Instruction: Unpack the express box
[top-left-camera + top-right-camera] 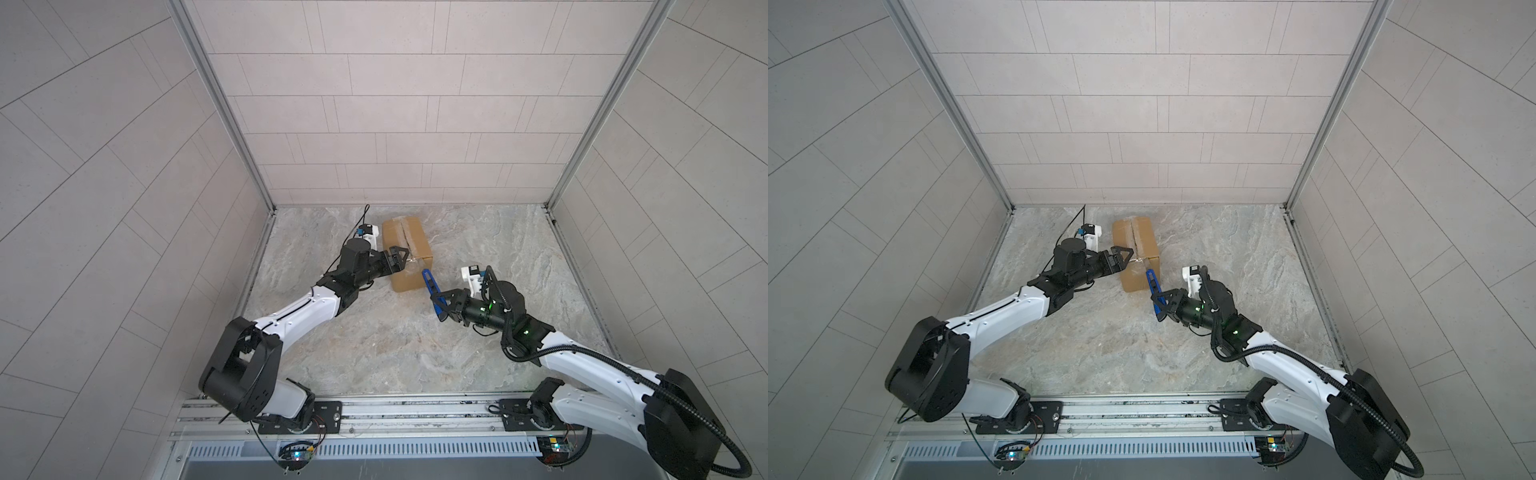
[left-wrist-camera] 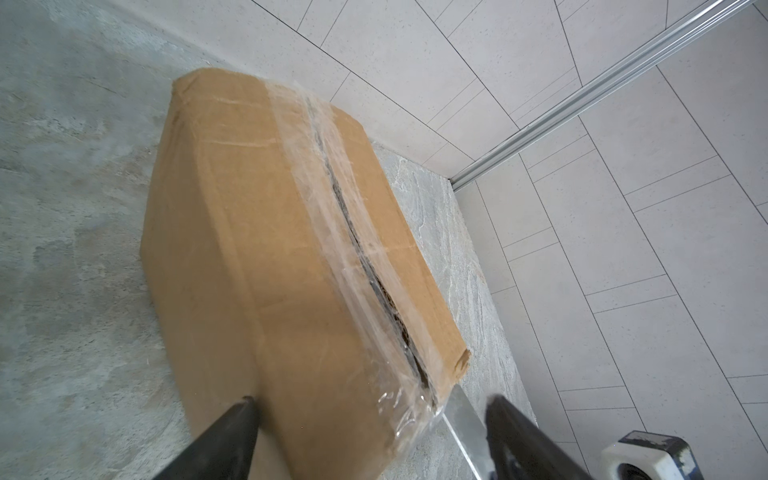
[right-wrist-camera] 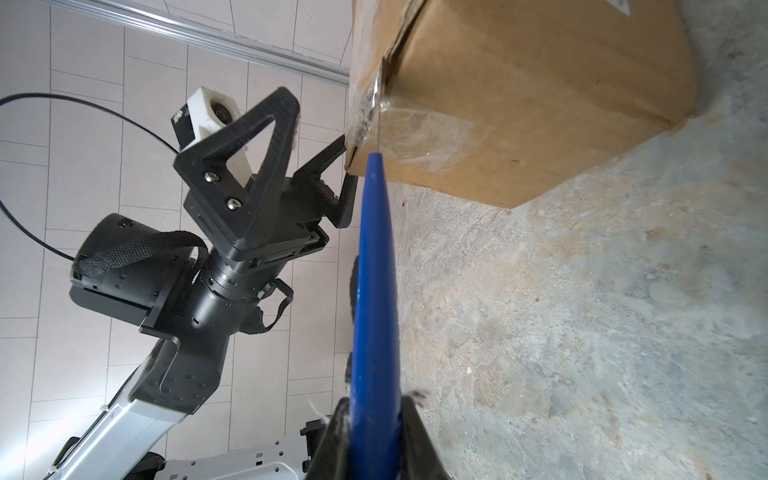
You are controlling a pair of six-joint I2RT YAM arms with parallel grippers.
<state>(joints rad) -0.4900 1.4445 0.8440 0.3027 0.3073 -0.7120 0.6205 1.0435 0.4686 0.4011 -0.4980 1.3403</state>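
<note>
Setting: marbled grey bench (image 1: 374, 345) enclosed by pale tiled walls.
Express box (image 1: 409, 243): closed, lying flat on the bench toward the back, left of middle; clear tape (image 2: 332, 232) runs along its top seam.
Left pincer (image 1: 402, 261): jaws spread wide at the box's near end, one finger against its corner, nothing gripped.
Right pincer (image 3: 375, 405): clamped on a blue-handled knife (image 3: 374, 270), whose blade meets the taped seam at the box's near end.
</note>
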